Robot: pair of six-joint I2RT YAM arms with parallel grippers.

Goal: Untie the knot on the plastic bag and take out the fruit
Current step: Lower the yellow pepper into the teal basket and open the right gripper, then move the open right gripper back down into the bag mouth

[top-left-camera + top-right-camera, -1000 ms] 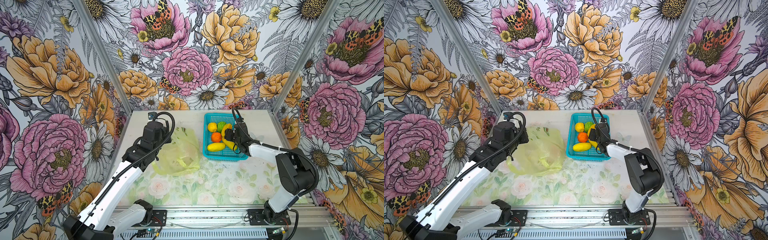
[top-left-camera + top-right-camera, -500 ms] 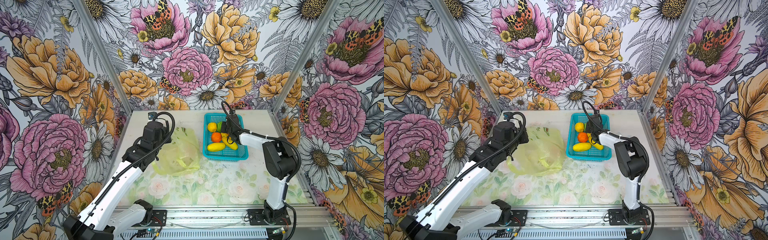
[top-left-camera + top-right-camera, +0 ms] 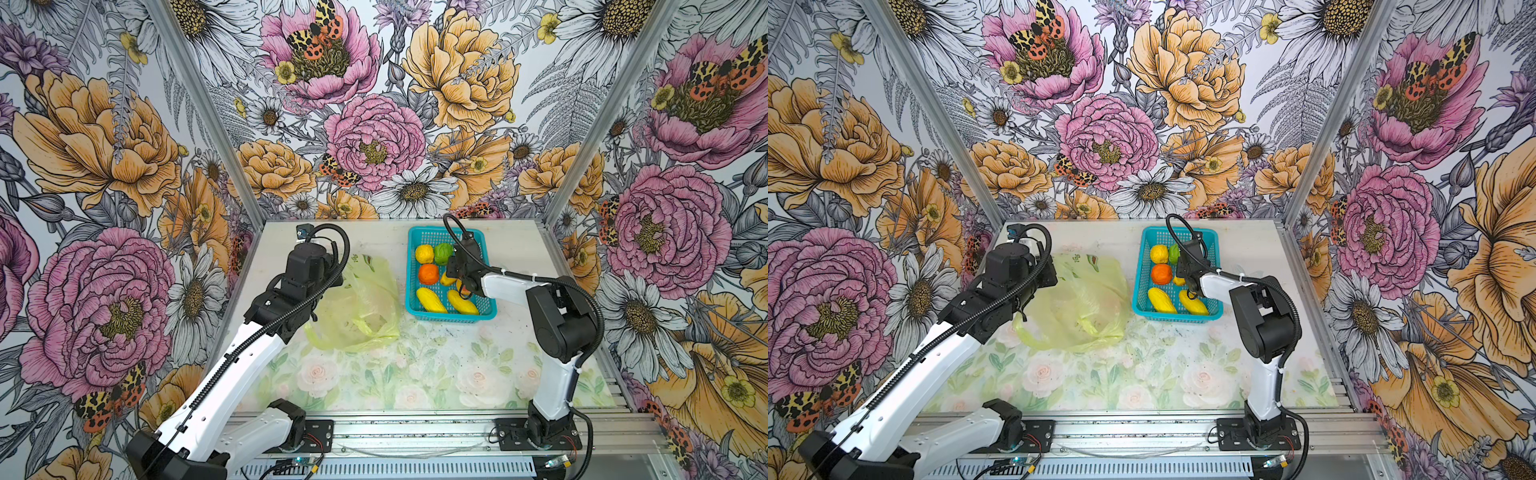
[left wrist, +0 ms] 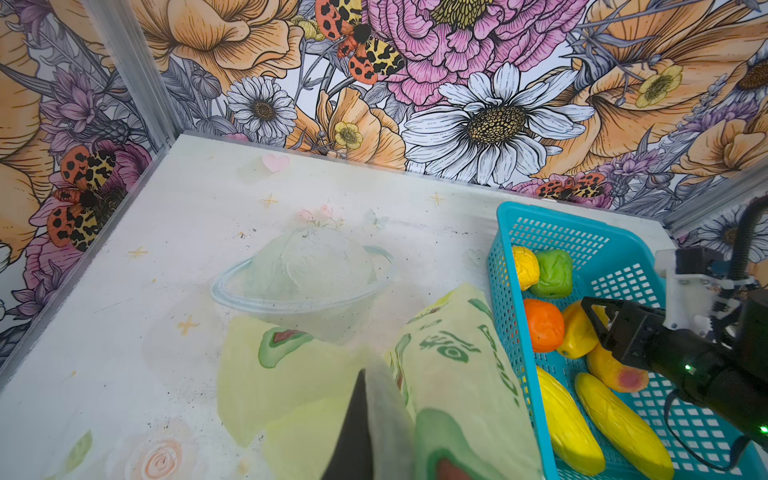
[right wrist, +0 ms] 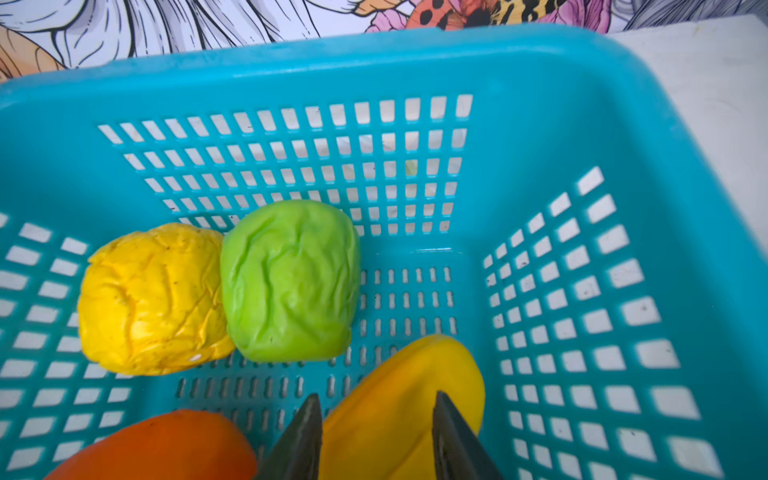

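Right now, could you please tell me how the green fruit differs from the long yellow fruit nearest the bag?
The green fruit is round and crumpled; the long yellow fruit is slim and tapered. The green fruit sits at the far end of the turquoise basket, the long yellow fruit at its near end. Both lie loose inside it.

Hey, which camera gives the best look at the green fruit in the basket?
The right wrist view: the green fruit sits mid-frame, close, sharp and unblocked. The left wrist view shows it smaller and farther off. In both top views it is tiny.
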